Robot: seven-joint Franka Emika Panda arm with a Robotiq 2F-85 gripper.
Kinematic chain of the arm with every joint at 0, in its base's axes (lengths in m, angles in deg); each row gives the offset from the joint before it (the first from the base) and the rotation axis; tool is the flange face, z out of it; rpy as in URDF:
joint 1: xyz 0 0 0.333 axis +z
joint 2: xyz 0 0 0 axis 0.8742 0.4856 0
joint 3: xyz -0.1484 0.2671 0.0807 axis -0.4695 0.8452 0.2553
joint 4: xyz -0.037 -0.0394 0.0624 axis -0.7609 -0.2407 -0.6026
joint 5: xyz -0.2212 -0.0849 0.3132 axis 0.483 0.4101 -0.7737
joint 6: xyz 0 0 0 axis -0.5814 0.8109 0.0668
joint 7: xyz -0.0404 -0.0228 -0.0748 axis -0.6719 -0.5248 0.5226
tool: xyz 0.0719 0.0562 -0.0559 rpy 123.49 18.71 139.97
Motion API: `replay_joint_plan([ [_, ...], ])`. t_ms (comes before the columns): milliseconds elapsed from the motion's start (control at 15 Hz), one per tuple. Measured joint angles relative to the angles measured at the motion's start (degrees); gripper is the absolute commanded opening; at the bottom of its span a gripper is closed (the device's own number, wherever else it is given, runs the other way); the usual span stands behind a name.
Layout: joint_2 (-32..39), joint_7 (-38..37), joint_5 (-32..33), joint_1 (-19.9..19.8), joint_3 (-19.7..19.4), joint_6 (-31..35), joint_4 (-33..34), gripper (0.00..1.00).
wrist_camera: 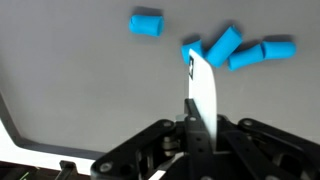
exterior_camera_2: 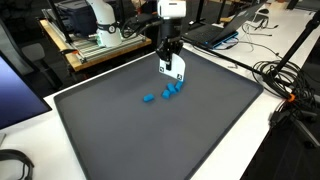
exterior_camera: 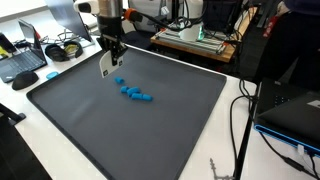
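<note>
Gripper (wrist_camera: 196,128) pinches a white card (wrist_camera: 203,90), jaws narrow, card edge-on just beside the blue blocks (wrist_camera: 235,50) on the dark mat (exterior_camera: 160,135). Small dark print (wrist_camera: 191,66) at card's corner, too blurred to read.

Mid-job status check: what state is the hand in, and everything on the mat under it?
hand: shut on the white card.
white card: gripped, hanging edge-down beside the blue blocks; contact with the mat unclear.
blue blocks: lying loose on the mat, most bunched together, one apart.
grey mat: lying flat on the table.
</note>
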Motion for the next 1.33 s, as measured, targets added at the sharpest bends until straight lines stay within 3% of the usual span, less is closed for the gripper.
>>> replay_joint_plan([
  [333,-7.9,-0.8,1.4,1.9,4.5,-4.9,-4.8,0.01],
  [800,-16.0,-4.6,0.4,4.1,11.9,-6.7,-9.6,0.01],
  [1333,-24.7,-14.0,-3.4,2.6,12.4,-12.0,-8.8,0.01],
])
